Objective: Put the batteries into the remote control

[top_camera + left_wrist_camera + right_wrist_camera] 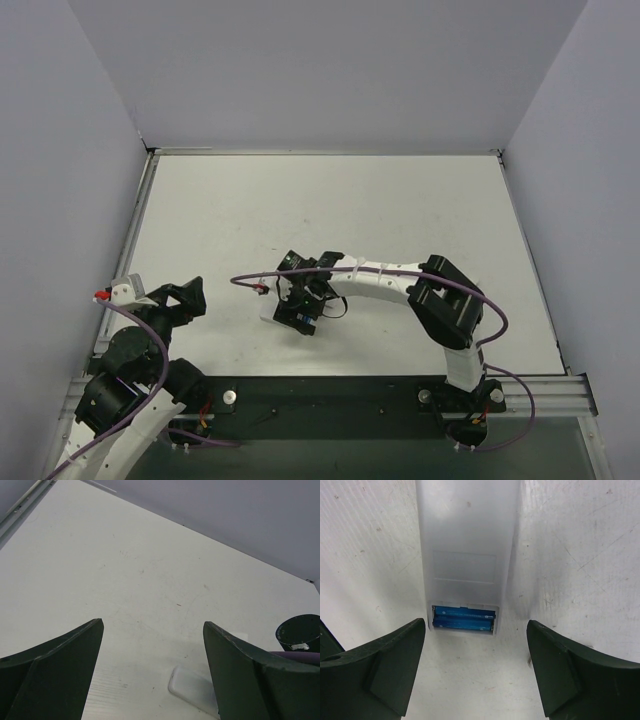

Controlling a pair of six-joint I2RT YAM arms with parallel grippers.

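Observation:
The remote control point(467, 535) lies on the table with its plain white back up. Its battery bay at the near end stands uncovered. Two blue batteries point(464, 620) lie side by side inside the bay. My right gripper point(476, 630) is open just short of that end, one finger on each side and nothing between them. From above, the right gripper point(297, 312) hides most of the remote control; only a white end point(267, 312) and a bit of the blue batteries show. My left gripper point(190, 297) hangs open over the table's left side, well apart from the remote control, holding nothing point(153, 622).
In the left wrist view a flat white piece with a rounded corner point(192, 687) lies on the table beside the right finger; I cannot tell what it is. Grey walls enclose the table point(330, 200) on three sides. A dark base rail point(330, 400) runs along the near edge.

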